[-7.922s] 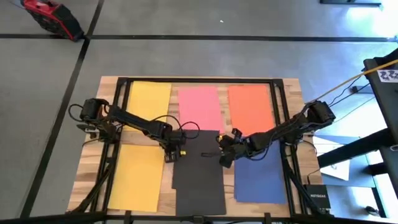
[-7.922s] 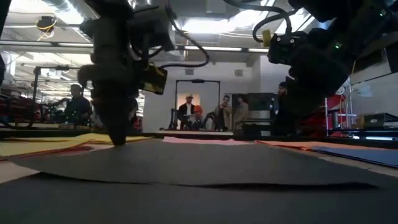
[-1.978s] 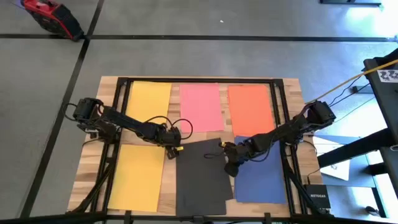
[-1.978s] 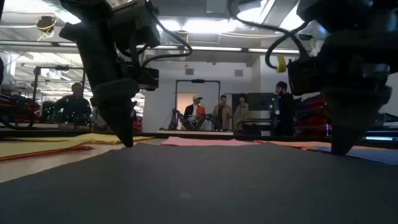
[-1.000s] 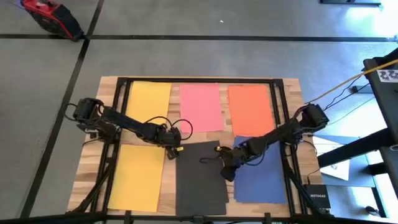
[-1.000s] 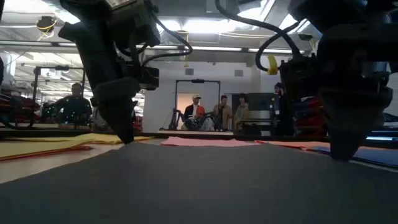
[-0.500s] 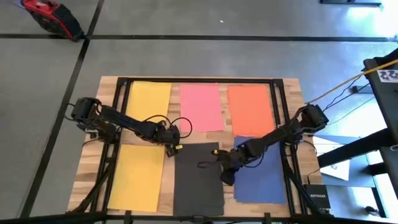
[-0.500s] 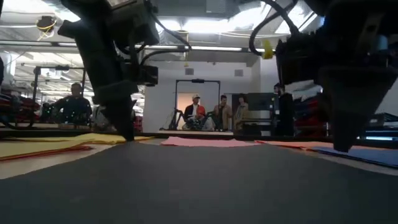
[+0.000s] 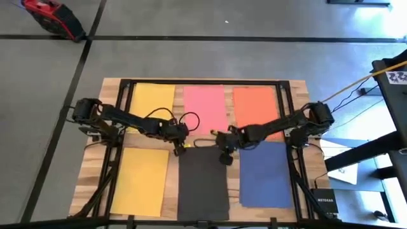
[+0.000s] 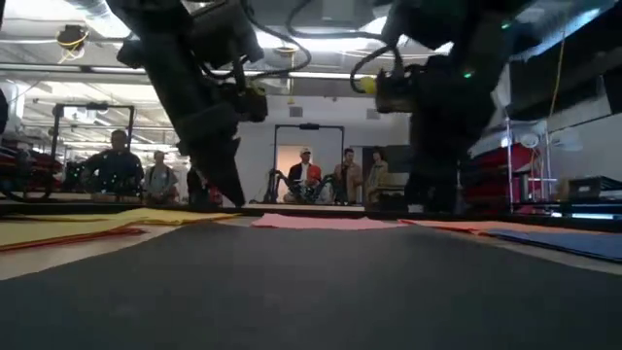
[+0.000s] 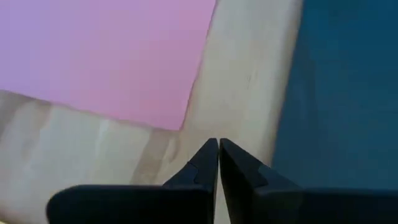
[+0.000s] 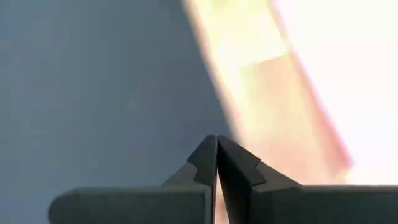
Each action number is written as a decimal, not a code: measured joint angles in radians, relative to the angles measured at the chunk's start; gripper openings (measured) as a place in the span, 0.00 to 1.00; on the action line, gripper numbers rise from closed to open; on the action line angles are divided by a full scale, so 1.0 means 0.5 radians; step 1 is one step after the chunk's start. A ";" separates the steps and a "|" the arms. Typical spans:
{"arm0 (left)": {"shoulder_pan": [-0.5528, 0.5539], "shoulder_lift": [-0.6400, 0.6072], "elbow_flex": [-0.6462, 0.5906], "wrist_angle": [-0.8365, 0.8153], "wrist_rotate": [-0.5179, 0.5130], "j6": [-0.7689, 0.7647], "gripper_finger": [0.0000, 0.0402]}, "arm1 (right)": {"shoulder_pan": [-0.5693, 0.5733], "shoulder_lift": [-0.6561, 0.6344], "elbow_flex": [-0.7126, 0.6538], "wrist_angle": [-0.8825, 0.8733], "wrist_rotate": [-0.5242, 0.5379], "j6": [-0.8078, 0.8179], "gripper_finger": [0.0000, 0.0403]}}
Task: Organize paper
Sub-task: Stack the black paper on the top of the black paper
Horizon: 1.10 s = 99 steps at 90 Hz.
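the left gripper (image 9: pixel 180 147) has its 2 fingers pressed together, with nothing between them, and its tip is at the far left corner of the black paper (image 9: pixel 203 184). the right gripper (image 9: pixel 224 157) is pinched tight too, also empty, at the far right corner of that same sheet. the black paper lies flat in the near row, between a yellow sheet (image 9: pixel 141 180) and the dark blue sheet (image 9: pixel 265 173). behind them lie another yellow sheet (image 9: pixel 151 104), the pink sheet (image 9: pixel 205 108) and the orange sheet (image 9: pixel 255 109). the 6 sheets look nearly tidy on the wooden table (image 9: pixel 297 95). if a tip drags sideways now, i think it could turn the black paper crooked or slide it over the blue one. pushing down too hard could wrinkle a corner.
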 joint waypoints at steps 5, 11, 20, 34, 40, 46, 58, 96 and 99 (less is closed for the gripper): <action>0.005 0.000 -0.001 -0.011 0.002 -0.001 0.00 | -0.046 0.007 0.000 0.055 0.001 -0.063 0.00; 0.005 0.017 0.000 0.001 0.003 -0.001 0.00 | -0.095 0.039 0.001 0.104 -0.002 -0.135 0.00; -0.009 0.052 -0.002 -0.011 0.008 -0.010 0.00 | -0.143 0.117 0.001 0.164 -0.029 -0.201 0.00; -0.037 0.106 -0.002 0.011 0.009 -0.053 0.00 | -0.141 0.253 0.001 0.190 -0.023 -0.223 0.00; -0.056 0.134 -0.002 0.011 0.009 -0.074 0.00 | -0.137 0.284 0.007 0.204 -0.033 -0.219 0.00; -0.078 0.150 -0.002 0.024 0.011 -0.105 0.00 | -0.138 0.296 0.009 0.203 -0.060 -0.209 0.00; -0.135 0.157 -0.002 0.042 0.033 -0.174 0.00 | -0.111 0.292 0.008 0.199 -0.077 -0.192 0.00; -0.223 0.157 -0.002 0.038 0.034 -0.279 0.00 | -0.038 0.294 0.004 0.197 -0.131 -0.071 0.00; -0.223 0.157 -0.002 0.039 0.034 -0.276 0.00 | -0.037 0.294 0.004 0.197 -0.146 -0.054 0.00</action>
